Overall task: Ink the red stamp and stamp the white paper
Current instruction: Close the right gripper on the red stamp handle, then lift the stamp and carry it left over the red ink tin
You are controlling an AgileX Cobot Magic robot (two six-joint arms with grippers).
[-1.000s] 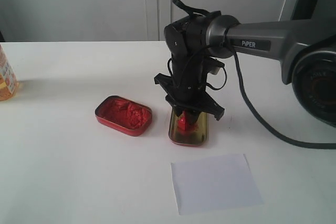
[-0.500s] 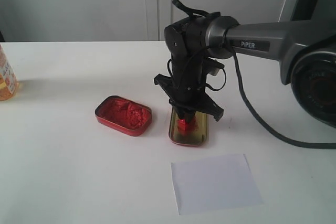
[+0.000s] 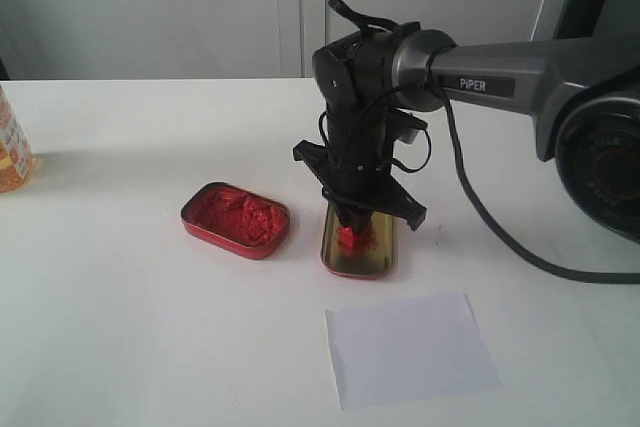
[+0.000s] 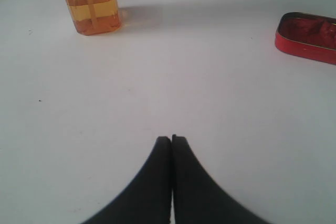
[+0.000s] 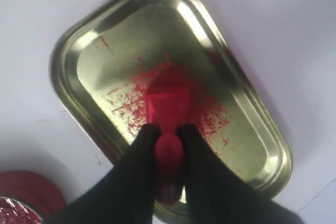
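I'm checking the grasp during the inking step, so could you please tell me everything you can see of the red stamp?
The red stamp is a tiny, bright red piece, plastic by its look, with a square block base and a narrow rounded handle. The right pincer is shut on the handle, one finger on each side, holding it upright with the base down. The base sits inside the gold-lined tin lid, over its red smears, apparently pressed on the lid's floor. Its underside is hidden.
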